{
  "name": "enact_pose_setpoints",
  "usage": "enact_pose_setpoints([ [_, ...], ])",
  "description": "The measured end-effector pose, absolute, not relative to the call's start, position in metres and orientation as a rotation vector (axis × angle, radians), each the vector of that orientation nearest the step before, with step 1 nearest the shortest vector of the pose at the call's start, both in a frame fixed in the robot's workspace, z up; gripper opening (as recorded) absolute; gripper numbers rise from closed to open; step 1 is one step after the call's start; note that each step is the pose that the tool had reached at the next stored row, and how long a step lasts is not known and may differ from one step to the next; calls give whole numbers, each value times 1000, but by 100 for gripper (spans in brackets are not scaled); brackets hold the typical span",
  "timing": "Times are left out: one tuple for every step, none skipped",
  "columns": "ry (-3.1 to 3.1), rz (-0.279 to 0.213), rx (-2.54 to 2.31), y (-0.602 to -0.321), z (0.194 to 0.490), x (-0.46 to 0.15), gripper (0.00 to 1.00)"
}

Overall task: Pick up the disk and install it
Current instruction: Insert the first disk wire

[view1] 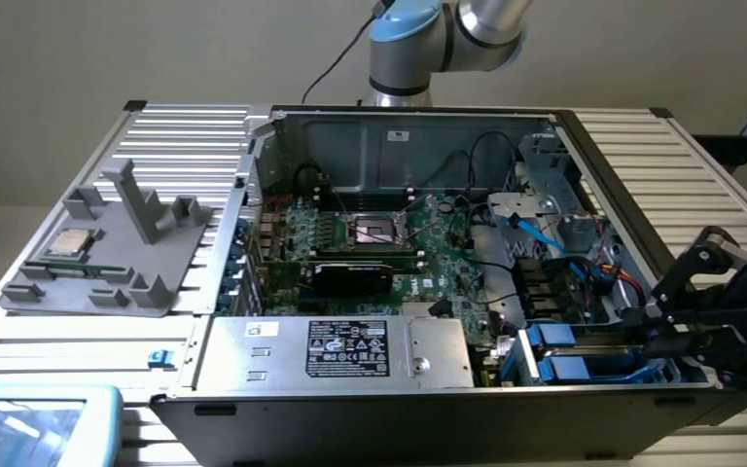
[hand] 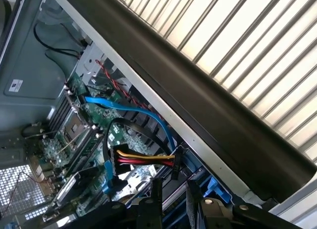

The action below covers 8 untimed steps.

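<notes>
The disk sits low in the drive bay at the front corner of the open computer case, on the exterior view's right; its bright blue carrier frame shows, while its label is hidden. My black gripper reaches in over the case's side wall and is part open at the disk's end. In the wrist view, my gripper points down into the bay, and the blue carrier shows between the two black fingers. A second blue carrier piece lies just beside it in the bay.
A grey labelled power-supply box lies along the case front beside the bay. Blue data cable and red-yellow power wires hang close to the bay. The dark case wall runs beside the gripper. A grey fixture holding a processor chip stands on the slatted table.
</notes>
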<state>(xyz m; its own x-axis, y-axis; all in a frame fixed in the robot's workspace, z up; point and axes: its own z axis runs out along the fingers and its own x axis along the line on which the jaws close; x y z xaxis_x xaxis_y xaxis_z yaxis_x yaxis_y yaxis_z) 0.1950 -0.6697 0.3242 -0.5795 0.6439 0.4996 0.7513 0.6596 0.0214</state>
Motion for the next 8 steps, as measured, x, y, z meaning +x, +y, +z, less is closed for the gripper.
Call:
enact_pose_setpoints([
  [-2421,-323,-1087,-670,323,195,33],
  [-2419,-327,-1085,-670,322,195,33],
  [-2418,-332,-1084,-670,321,195,33],
  [-2416,-337,-1082,-670,320,195,33],
  [-2414,-342,-1080,-670,319,195,33],
  [-2413,-346,-1079,-670,319,195,33],
  [-2412,-349,-1078,-670,319,195,33],
  [-2412,-349,-1077,-670,319,195,33],
])
